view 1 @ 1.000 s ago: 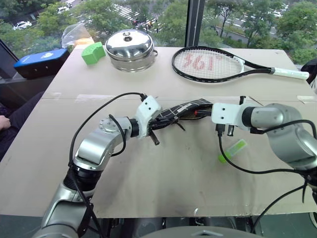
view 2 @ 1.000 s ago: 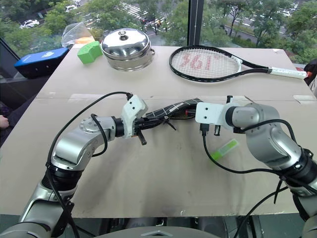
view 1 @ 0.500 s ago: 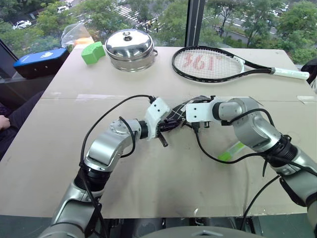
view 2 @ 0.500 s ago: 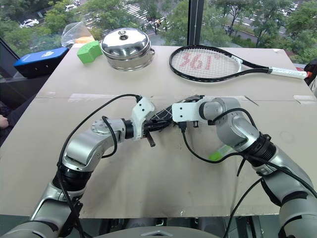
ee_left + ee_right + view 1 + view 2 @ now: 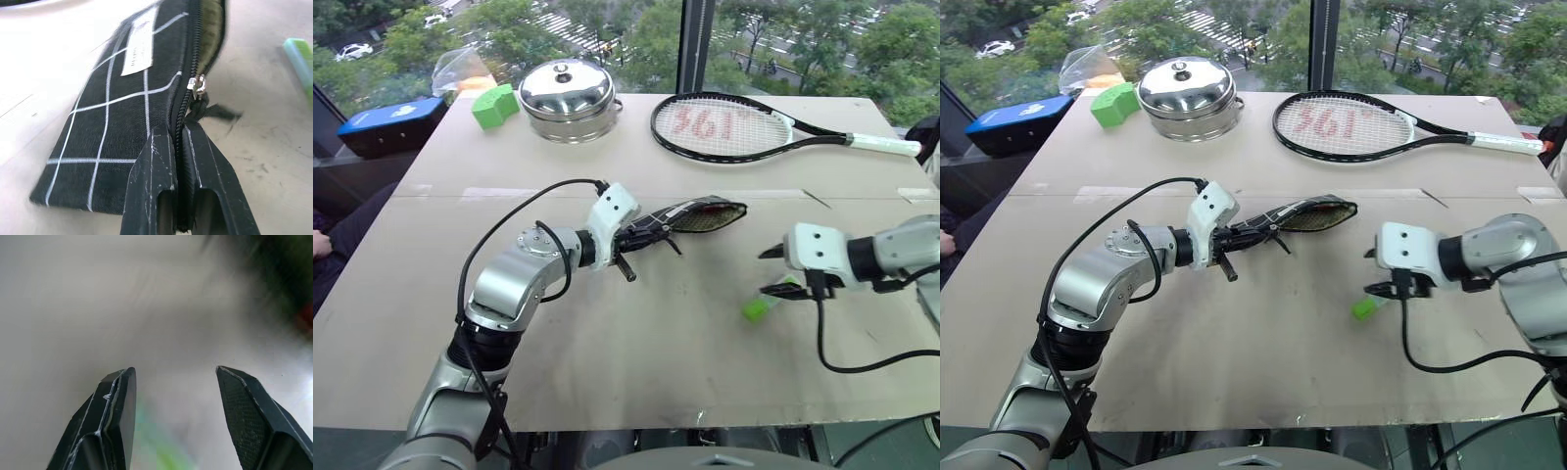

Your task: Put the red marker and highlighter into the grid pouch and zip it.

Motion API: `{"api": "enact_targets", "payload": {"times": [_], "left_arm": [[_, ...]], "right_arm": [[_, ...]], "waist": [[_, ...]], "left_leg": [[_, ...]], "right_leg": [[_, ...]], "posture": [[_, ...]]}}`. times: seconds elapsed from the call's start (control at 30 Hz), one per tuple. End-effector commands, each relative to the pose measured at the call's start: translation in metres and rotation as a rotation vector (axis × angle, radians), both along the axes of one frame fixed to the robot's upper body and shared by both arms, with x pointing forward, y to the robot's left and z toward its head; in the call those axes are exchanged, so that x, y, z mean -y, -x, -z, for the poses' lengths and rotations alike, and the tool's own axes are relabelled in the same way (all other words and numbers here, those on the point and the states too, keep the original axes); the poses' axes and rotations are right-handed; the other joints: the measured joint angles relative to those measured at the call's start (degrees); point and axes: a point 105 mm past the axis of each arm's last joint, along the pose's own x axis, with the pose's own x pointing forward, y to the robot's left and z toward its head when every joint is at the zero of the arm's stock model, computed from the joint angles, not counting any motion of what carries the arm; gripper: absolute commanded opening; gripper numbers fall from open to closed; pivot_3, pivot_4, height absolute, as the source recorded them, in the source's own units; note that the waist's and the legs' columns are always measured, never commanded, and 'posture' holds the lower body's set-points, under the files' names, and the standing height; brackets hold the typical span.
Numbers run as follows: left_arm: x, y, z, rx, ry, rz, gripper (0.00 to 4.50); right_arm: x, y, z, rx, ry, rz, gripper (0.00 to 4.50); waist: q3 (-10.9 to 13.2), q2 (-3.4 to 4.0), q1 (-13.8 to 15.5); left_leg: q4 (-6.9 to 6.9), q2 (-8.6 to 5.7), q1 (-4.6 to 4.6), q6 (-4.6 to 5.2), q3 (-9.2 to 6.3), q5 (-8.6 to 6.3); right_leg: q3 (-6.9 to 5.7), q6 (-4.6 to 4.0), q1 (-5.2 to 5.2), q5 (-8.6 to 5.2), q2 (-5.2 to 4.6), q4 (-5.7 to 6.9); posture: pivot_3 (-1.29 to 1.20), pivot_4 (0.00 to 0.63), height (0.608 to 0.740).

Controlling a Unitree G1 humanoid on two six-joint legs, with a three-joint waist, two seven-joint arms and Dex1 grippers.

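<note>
The grid pouch (image 5: 683,216), black with white lines, is held off the table at a slant, its mouth gaping at the right end. My left gripper (image 5: 634,236) is shut on the pouch's left end beside the zipper, which the left wrist view shows as pouch (image 5: 122,112) pinched in the gripper (image 5: 178,131). The lime-green highlighter (image 5: 759,305) lies on the table right of the pouch. My right gripper (image 5: 771,271) hovers open just above the highlighter's far end, holding nothing. The red marker is hidden.
At the table's far side lie a tennis racket (image 5: 734,127), a steel pot (image 5: 570,93), a green block (image 5: 494,103) and a plastic bag (image 5: 460,69). A blue box (image 5: 391,122) sits beyond the table's left edge.
My right gripper has drawn back from the pouch's mouth, rightward and toward me, and opened over the highlighter. The left gripper keeps its hold on the pouch.
</note>
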Motion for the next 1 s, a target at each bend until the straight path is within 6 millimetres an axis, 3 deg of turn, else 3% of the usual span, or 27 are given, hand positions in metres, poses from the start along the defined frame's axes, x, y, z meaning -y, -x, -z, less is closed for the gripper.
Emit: {"api": "enact_targets", "payload": {"times": [0.03, 0.3, 0.4, 0.43, 0.47, 0.57, 0.7, 0.87, 1.0], "left_arm": [[0.004, 0.002, -0.014, 0.053, 0.015, 0.042, 0.0], [0.004, 0.008, -0.012, 0.052, 0.011, 0.042, 0.0], [0.003, 0.011, -0.011, 0.055, 0.01, 0.038, 0.0], [0.003, 0.012, -0.011, 0.056, 0.01, 0.037, 0.0], [0.003, 0.013, -0.011, 0.058, 0.012, 0.036, 0.0], [0.003, 0.015, -0.011, 0.063, 0.02, 0.032, 0.0], [0.004, 0.015, -0.01, 0.065, 0.026, 0.027, 0.0], [0.007, 0.015, -0.008, 0.071, 0.032, 0.024, 0.0], [0.011, 0.015, -0.007, 0.081, 0.018, 0.048, 0.0]], "right_arm": [[0.012, -0.008, 0.016, 0.03, 0.144, -0.126, 2.59], [0.02, -0.029, 0.058, -0.027, 0.291, -0.28, 2.59], [0.021, -0.036, 0.063, -0.035, 0.3, -0.281, 2.59], [0.021, -0.036, 0.064, -0.046, 0.296, -0.279, 2.08], [0.021, -0.035, 0.061, -0.05, 0.289, -0.271, 1.87], [0.016, -0.034, 0.053, -0.04, 0.23, -0.234, 0.7], [-0.002, -0.03, 0.024, 0.071, 0.073, -0.114, 0.7], [-0.028, -0.024, -0.008, 0.21, -0.131, 0.157, 0.7], [-0.039, -0.029, -0.017, 0.272, -0.161, 0.32, 0.7]], "waist": [[0.0, 0.0, 0.0], [0.0, -0.04, 0.3], [-0.1, -0.35, 0.1], [-0.1, -0.43, 0.1], [-0.1, -0.48, 0.1], [-0.1, -0.46, 0.0], [0.0, -0.3, 0.4], [0.0, -0.11, 0.6], [0.0, -0.1, 0.5]], "left_leg": [[0.0, 0.04, 0.02, -0.01, -0.02, 0.01], [0.01, 0.07, -0.04, -0.1, -0.03, 0.06], [0.05, 0.09, 0.0, -0.1, -0.01, 0.06], [0.09, 0.11, 0.03, -0.1, 0.0, 0.06], [0.13, 0.13, 0.06, -0.11, 0.0, 0.07], [0.19, 0.16, 0.08, -0.1, 0.03, 0.07], [0.21, 0.22, 0.0, -0.18, -0.1, 0.12], [0.04, 0.23, -0.1, -0.3, -0.18, 0.17], [0.01, 0.2, -0.12, -0.3, -0.19, 0.17]], "right_leg": [[0.02, 0.01, 0.0, -0.01, 0.04, 0.04], [0.07, -0.19, -0.01, 0.11, 0.1, 0.0], [0.04, -0.18, 0.03, 0.11, 0.11, -0.02], [0.05, -0.17, 0.07, 0.11, 0.11, -0.01], [0.06, -0.16, 0.11, 0.1, 0.11, 0.0], [0.2, -0.22, 0.11, 0.13, 0.1, 0.03], [0.19, -0.49, 0.05, 0.29, 0.1, 0.1], [0.1, -0.5, -0.06, 0.31, 0.19, 0.09], [0.06, -0.49, -0.06, 0.3, 0.2, 0.04]], "posture": [[0.0, 0.15, 0.74], [0.0, 0.15, 0.74], [0.0, 0.15, 0.74], [0.0, 0.15, 0.74], [0.0, 0.15, 0.74], [0.0, 0.15, 0.74], [0.0, 0.15, 0.74], [0.0, 0.15, 0.74], [0.0, 0.15, 0.74]]}}
